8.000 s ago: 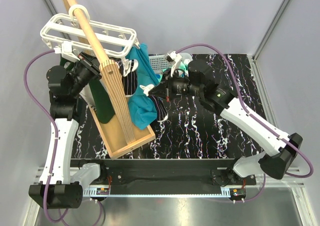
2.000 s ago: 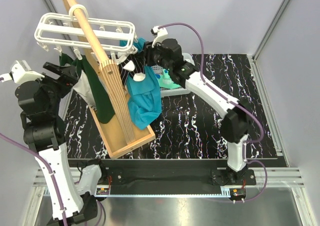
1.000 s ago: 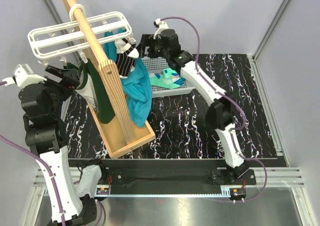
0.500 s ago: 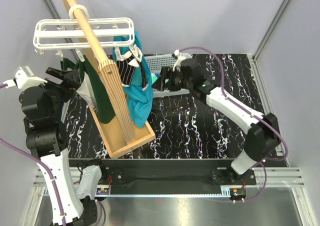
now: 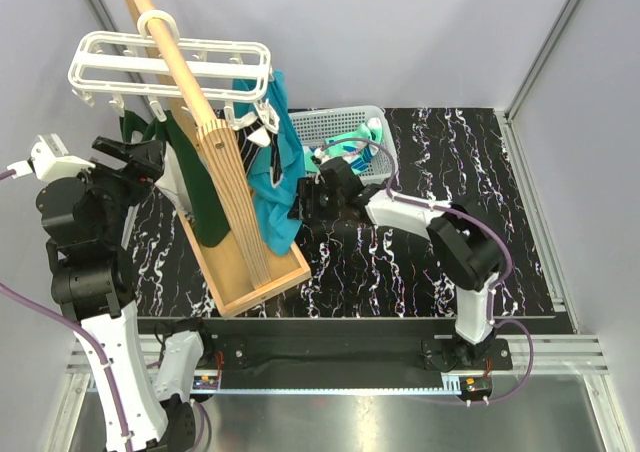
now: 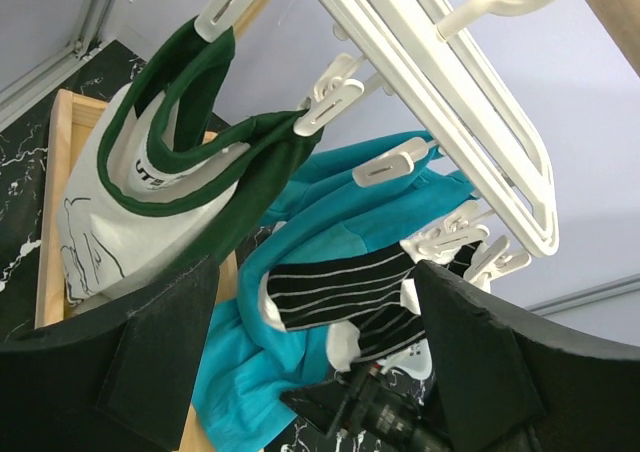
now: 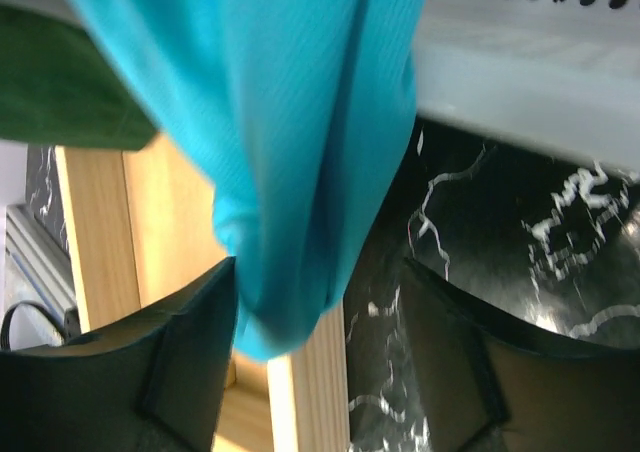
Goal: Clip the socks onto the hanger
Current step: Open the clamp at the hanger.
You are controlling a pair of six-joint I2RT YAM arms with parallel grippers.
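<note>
Partly done, by the look of it. Just ahead of the left claw point(image 6: 318, 302), spread wide and holding nothing: at least one black striped sock point(image 6: 340, 287) pinned under the hanger point(image 6: 432, 107). Left to clip: the mint socks point(image 5: 350, 144) in the grey basket point(image 5: 320, 124), off to the side of the right claw point(image 7: 318, 312). That one parted too, with only the teal cloth point(image 7: 290, 122) hanging into its gap, unpinched. No brand readable; just dark letters on the green garment point(image 6: 190, 82)'s white lining, too folded to read.

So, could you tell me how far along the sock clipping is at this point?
Done: one black striped sock hangs from the hanger by its clips. In hand: nothing; the left gripper and right gripper are both open and empty, the right one low by the teal cloth. Left: the mint socks lie in the grey basket, not yet clipped.
</note>
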